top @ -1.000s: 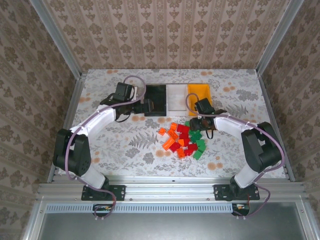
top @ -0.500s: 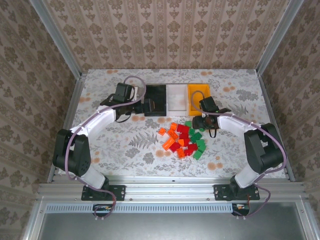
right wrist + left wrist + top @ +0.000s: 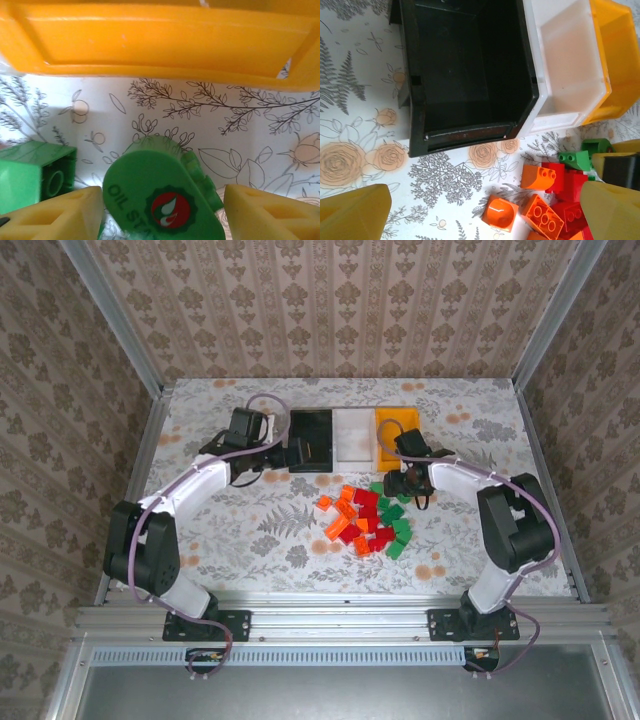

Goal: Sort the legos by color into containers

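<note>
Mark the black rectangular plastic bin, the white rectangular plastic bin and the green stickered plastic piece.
Black bin (image 3: pixel 465 70), left wrist view, inner floor.
White bin (image 3: pixel 567 60), left wrist view, inner floor.
Green stickered piece (image 3: pixel 150 192), right wrist view, labelled face.

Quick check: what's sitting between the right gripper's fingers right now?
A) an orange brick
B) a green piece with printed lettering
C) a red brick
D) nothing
B: in the right wrist view, a green piece with printed lettering and a red emblem lies between the fingers of the right gripper, in front of the orange-yellow bin.
</note>
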Controlling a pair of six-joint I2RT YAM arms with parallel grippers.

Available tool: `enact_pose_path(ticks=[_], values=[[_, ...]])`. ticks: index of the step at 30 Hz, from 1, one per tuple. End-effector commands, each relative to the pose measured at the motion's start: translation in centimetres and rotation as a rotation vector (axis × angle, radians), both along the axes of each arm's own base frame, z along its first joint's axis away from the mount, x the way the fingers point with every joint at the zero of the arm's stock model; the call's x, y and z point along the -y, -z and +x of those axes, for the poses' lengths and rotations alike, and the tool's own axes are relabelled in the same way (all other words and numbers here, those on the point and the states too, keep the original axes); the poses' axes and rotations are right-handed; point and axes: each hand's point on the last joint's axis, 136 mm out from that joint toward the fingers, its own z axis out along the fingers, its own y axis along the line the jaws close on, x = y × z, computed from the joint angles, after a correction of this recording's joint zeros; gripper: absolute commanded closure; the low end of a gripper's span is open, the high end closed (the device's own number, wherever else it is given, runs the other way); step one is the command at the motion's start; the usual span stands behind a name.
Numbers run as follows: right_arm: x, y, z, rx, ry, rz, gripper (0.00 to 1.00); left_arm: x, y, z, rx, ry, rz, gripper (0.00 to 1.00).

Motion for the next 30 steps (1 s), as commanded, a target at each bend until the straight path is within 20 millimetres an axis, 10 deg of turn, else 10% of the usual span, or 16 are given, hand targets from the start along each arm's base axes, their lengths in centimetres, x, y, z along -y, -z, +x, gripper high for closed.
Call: enact_pose_path(ticks=[1,18,30], values=[[0.4,0.2,0.2,-0.017,0.013,-0.023,0.37,1.4,-0.2,-1.4,-0.032,0.031,-0.08,0.02],[0.6,-0.8,0.1,0.024,0.032,-0.024,0.64,3.8,2.1,-6.7,-0.109,0.112,-0.067,0.02],[1.3,-8.4,4.1,0.208,0.072,-0.033,0.64,4.5,2.3,-7.1,-0.096,0.137,-0.015,0.02]])
